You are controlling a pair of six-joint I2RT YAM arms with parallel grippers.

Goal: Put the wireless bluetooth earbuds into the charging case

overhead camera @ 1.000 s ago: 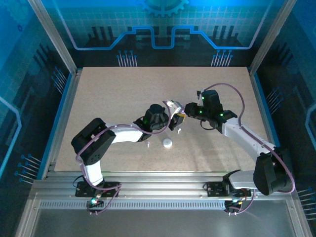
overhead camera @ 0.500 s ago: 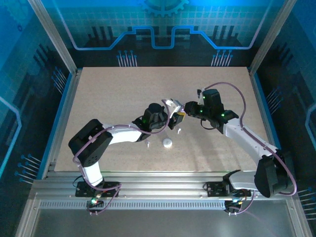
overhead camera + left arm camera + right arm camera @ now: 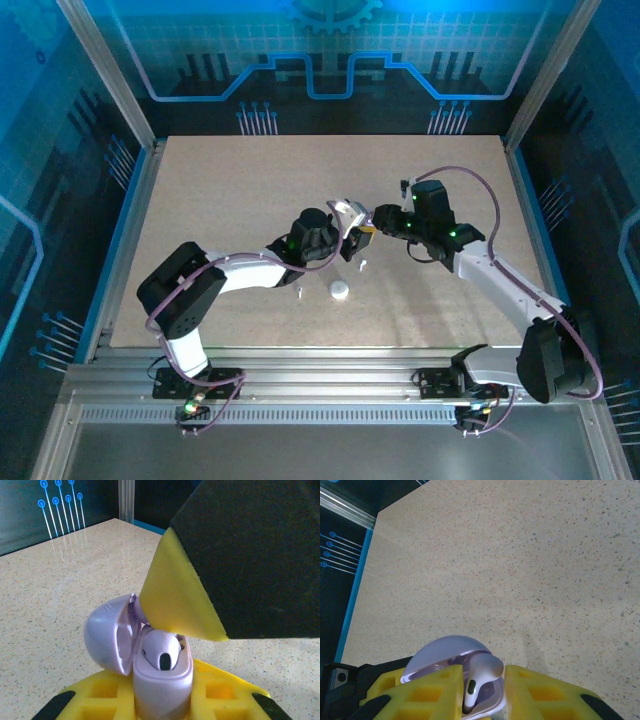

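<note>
The right gripper (image 3: pixel 484 674) flanks a pale glossy earbud (image 3: pixel 481 670), grip unclear; its stem points into the open lilac plastic case (image 3: pixel 162 680), clamped by the left gripper (image 3: pixel 162 697).

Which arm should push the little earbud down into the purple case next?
The right arm. Its jaws sit either side of the pale earbud, which sits in the open purple case. The left arm is busy: its jaws grip that case, so it should hold steady.
</note>
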